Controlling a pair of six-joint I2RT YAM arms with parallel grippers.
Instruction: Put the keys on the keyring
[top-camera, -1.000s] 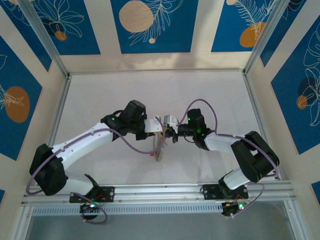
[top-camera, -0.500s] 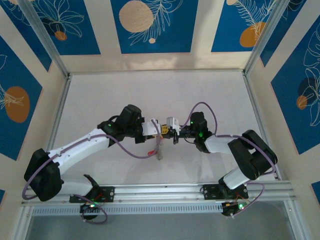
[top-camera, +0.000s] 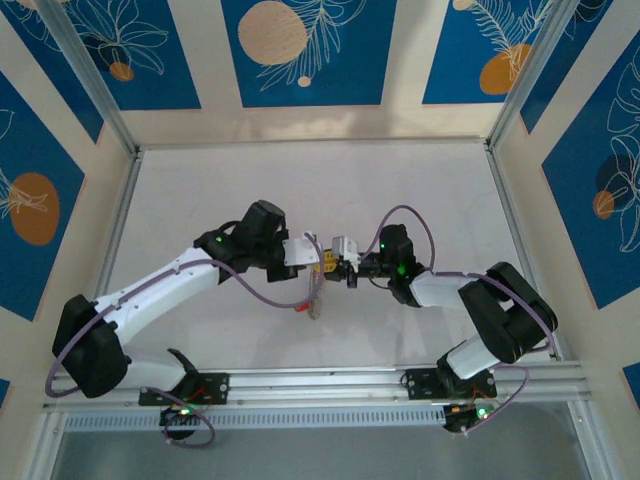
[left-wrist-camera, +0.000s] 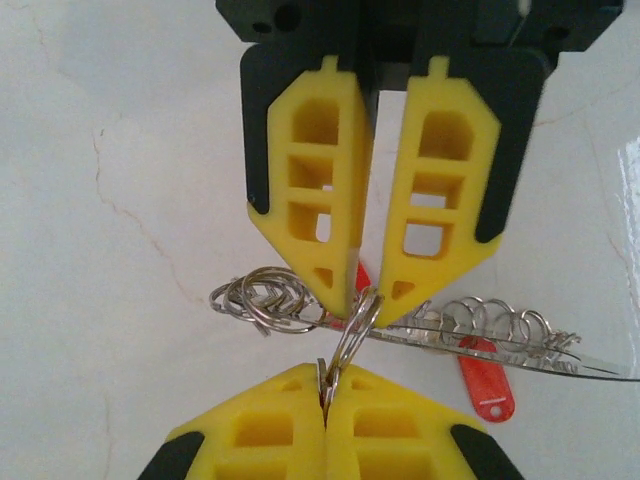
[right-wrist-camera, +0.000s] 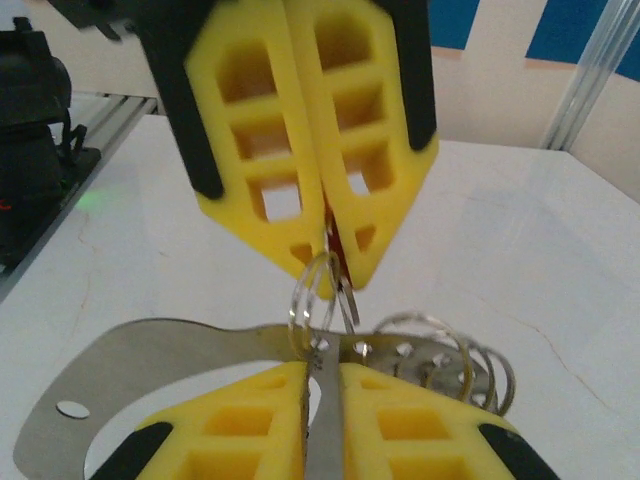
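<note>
The keyring (top-camera: 317, 298), a thin silvery band carrying several small rings, hangs between the two grippers at mid-table. It runs across the left wrist view (left-wrist-camera: 500, 345) and the right wrist view (right-wrist-camera: 150, 350). My left gripper (left-wrist-camera: 326, 372) is shut on a key's small split ring (left-wrist-camera: 350, 335), which meets the band. A red tag (left-wrist-camera: 485, 380) dangles from the band. My right gripper (right-wrist-camera: 320, 368) is slightly open around the band edge-on. Facing it, the left gripper (right-wrist-camera: 330, 262) pinches the split ring (right-wrist-camera: 318, 295), red showing between its fingers. The left gripper (top-camera: 313, 258) and right gripper (top-camera: 338, 265) almost touch.
The white tabletop (top-camera: 400, 190) spreads behind and to both sides of the grippers. An aluminium rail (top-camera: 320, 385) with both arm bases lines the near edge. Metal frame posts (top-camera: 120, 240) and patterned walls bound the table.
The left arm's wrist shifted slightly and came back, with the grippers staying tip to tip. The keyring still hangs between them.
</note>
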